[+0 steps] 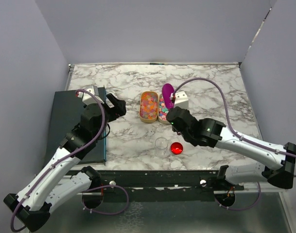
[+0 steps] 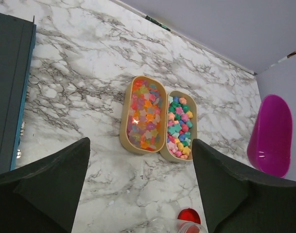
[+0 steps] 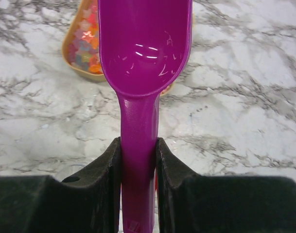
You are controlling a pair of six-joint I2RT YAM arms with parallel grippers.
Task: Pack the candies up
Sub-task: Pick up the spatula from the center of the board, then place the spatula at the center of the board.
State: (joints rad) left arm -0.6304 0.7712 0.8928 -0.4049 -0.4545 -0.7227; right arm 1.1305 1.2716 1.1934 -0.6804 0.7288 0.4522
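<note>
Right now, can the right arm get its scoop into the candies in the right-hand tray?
Probably yes. The right end effector grips the purple scoop by its handle, empty bowl over the candies in that tray. Nothing lies between them; the left end effector is open, off to the side.

No writing, label, brand or number can be read anywhere. A faint raised mark low on the handle of the purple scoop is too blurred to make out.
</note>
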